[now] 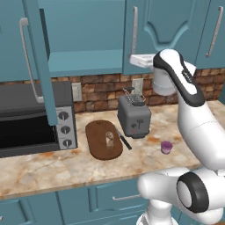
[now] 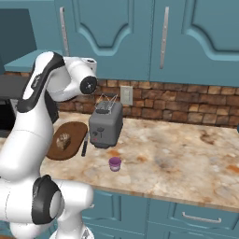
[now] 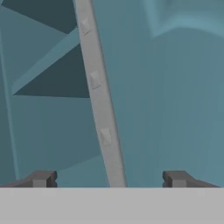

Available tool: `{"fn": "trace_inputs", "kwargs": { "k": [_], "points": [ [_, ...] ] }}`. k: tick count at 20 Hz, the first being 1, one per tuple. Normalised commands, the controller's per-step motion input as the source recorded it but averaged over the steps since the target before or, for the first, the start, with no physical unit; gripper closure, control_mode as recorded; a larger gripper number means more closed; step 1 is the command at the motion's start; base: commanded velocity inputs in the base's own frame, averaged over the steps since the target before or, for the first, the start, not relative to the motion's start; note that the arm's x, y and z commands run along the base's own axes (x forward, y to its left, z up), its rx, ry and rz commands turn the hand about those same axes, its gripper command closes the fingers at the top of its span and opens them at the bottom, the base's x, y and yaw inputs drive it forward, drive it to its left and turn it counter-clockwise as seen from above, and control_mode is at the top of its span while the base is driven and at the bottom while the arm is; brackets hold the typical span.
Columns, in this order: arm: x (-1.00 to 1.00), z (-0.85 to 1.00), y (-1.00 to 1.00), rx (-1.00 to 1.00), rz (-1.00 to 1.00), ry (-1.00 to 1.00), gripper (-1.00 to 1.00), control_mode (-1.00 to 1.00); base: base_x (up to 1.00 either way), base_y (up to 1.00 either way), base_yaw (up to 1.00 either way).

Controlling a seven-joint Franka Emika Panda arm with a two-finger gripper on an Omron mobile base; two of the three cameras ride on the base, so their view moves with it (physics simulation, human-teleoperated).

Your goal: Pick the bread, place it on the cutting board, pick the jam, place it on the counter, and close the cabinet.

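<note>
Teal cabinet (image 1: 83, 52) stands open at the left, its door (image 1: 39, 57) swung out; bread (image 1: 109, 139) lies on the cutting board (image 1: 97, 147), jam (image 1: 166, 147) on the counter (image 1: 52, 167). The gripper (image 3: 109, 179), jaws spread wide and empty, should push the door's far edge steadily.

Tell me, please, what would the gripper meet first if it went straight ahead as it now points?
Probably the teal-blue panelled wall cabinet: the open gripper faces its door edge, though depth is unclear.
</note>
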Motion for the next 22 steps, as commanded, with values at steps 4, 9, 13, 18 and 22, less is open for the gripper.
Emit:
{"fn": "trace_inputs", "kwargs": {
  "k": [4,9,13,18,22],
  "points": [
    [0.19,0.00,0.00,0.00,0.00,0.00,-1.00,-1.00,0.00,0.00,0.00],
    [0.03,0.00,0.00,0.00,0.00,0.00,-1.00,-1.00,0.00,0.00,0.00],
    [0.06,0.00,0.00,0.00,0.00,-0.01,-1.00,-1.00,0.00,0.00,0.00],
    [0.31,-0.03,0.00,0.00,-0.02,-0.02,-1.00,-1.00,0.00,0.00,0.00],
    [0.15,-0.01,0.00,0.00,-0.03,-0.02,-1.00,-1.00,0.00,0.00,0.00]
  ]
}}
